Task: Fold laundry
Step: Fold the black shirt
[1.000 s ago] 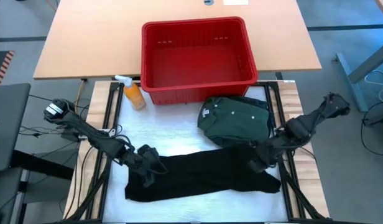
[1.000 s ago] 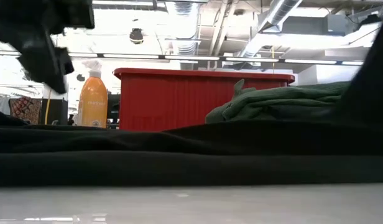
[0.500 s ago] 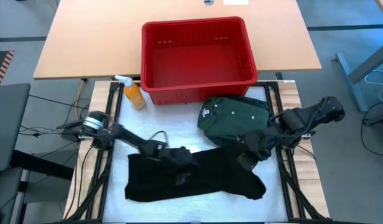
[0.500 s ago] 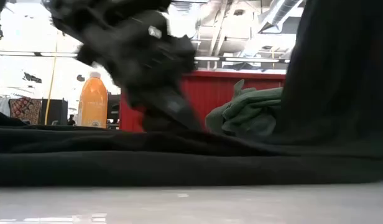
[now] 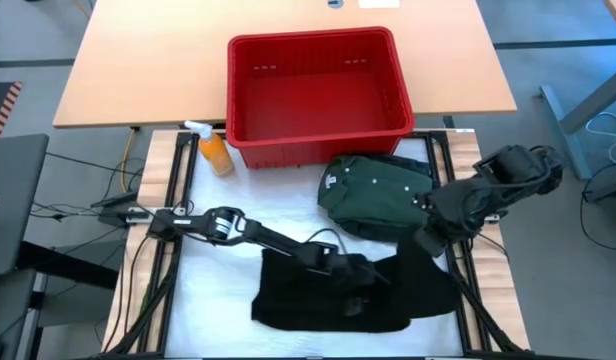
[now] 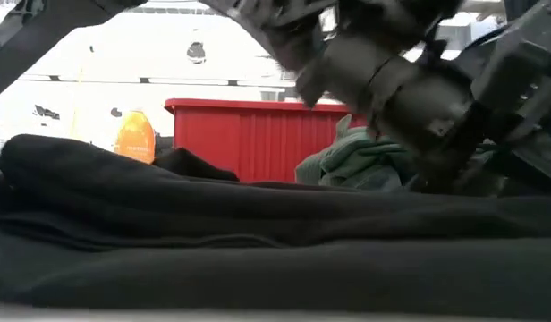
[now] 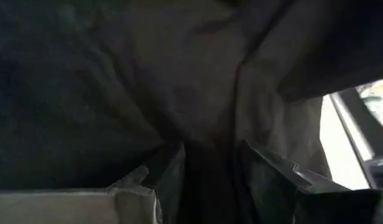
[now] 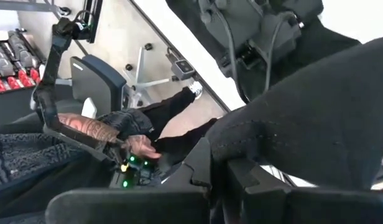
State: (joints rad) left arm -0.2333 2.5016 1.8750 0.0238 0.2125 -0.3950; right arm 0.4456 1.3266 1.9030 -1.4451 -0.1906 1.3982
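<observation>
The black garment (image 5: pixel 333 298) lies bunched on the white mat, with a fold of it heaped at the left in the low view (image 6: pixel 97 192). My left gripper (image 5: pixel 360 284) reaches far across from the table's left and is part open against black cloth (image 7: pixel 210 155). My right gripper (image 5: pixel 424 240) hangs raised near the table's right edge, shut on the garment's right end. The green buttoned shirt (image 5: pixel 378 190), white neck label (image 5: pixel 330 182) showing, rests folded on the mat behind them, touched by no gripper. My left gripper's two fingers stand apart against black cloth (image 7: pixel 207 165), slanting down from the table's left. How many layers it has, I cannot tell; the cloth fills the view. My right gripper pinches the garment's right end (image 8: pixel 253 146) between its shut fingers (image 8: pixel 201 165), slanting down from above. That end is lifted off the mat, and the rest trails down onto the table.
A red plastic basket (image 5: pixel 318 85) stands at the far side behind the shirt, an orange spray bottle (image 5: pixel 214 152) to its left. Black frame rails (image 5: pixel 458 290) run along both sides of the mat. A seated person (image 8: pixel 98 134) shows beyond the table.
My left gripper has swept toward the table's right edge and sunk, and the garment's left end has moved inward, so the garment lies bunched and slightly narrower. My right gripper has risen, lifting the right end.
</observation>
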